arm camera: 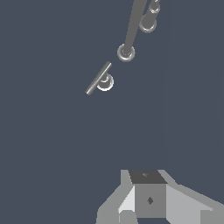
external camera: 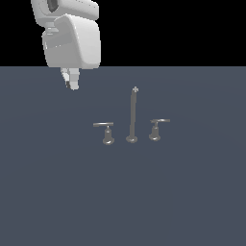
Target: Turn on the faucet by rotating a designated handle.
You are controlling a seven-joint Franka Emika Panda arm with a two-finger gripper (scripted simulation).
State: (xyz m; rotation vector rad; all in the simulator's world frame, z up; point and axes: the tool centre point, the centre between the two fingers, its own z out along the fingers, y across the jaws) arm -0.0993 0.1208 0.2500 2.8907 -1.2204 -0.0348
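Exterior view: white arm's gripper (external camera: pixel 71 79) high at exterior view's left, fingers close together, empty; grey metal lever handle with long straight bar (external camera: pixel 106 131) well apart, lower, toward exterior view's right, left of tall thin grey spout (external camera: pixel 132 115)

Wrist view: bar (arm camera: pixel 98 78) runs diagonally off post, gripper (arm camera: pixel 144 199) far short; opening unclear here

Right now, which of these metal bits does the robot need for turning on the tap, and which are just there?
Needed:
- handle with the long straight bar
- gripper, apart from it

Just there:
- spout
- other straight-bar handle
- grey surface
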